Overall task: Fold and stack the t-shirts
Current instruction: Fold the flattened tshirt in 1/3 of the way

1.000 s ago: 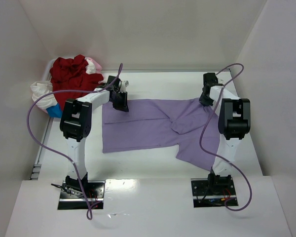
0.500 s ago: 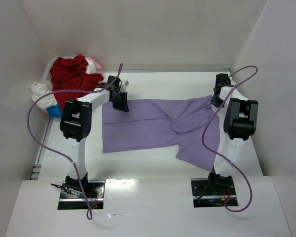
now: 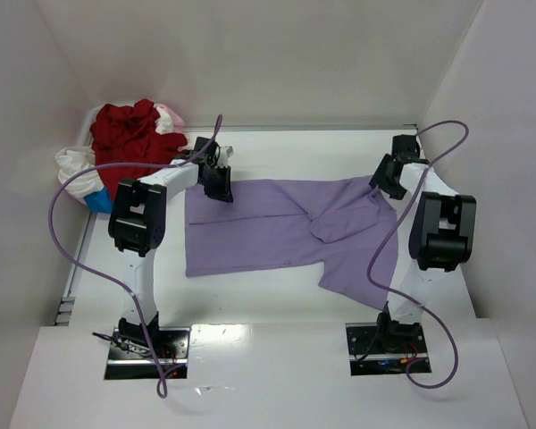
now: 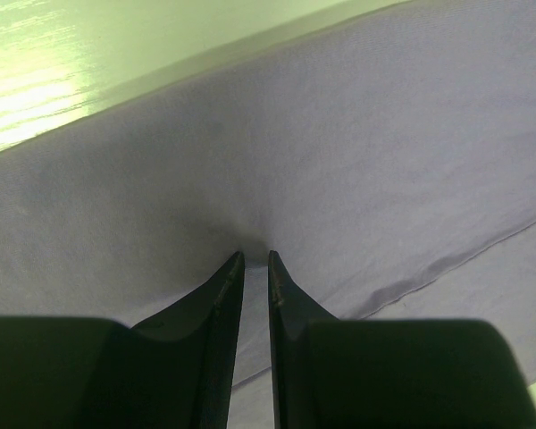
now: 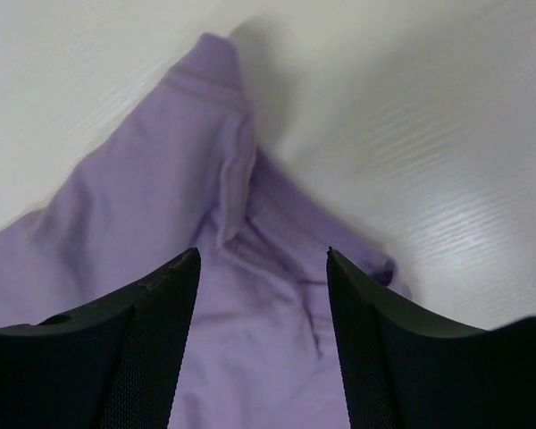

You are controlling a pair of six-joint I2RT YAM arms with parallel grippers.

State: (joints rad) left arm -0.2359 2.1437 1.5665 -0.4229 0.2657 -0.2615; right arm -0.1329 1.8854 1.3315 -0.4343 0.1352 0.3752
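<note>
Swinging rightward, the right gripper (image 3: 389, 181) has let go and now hangs open over the far right corner of the purple t-shirt (image 3: 268, 228). It lies spread left-to-right on the worktop (image 3: 286, 152). The left gripper (image 3: 217, 185) pinches its far left edge; only that wrist view shows cloth puckered between the jaws.

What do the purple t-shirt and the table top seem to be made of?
The purple t-shirt looks like soft, matte knit cloth: it lies in folds and creases, with a stitched hem. The table looks like hard white board, perhaps laminate, slightly glossy: it reflects light and shows a faint grain. The exact fibre cannot be told.
</note>
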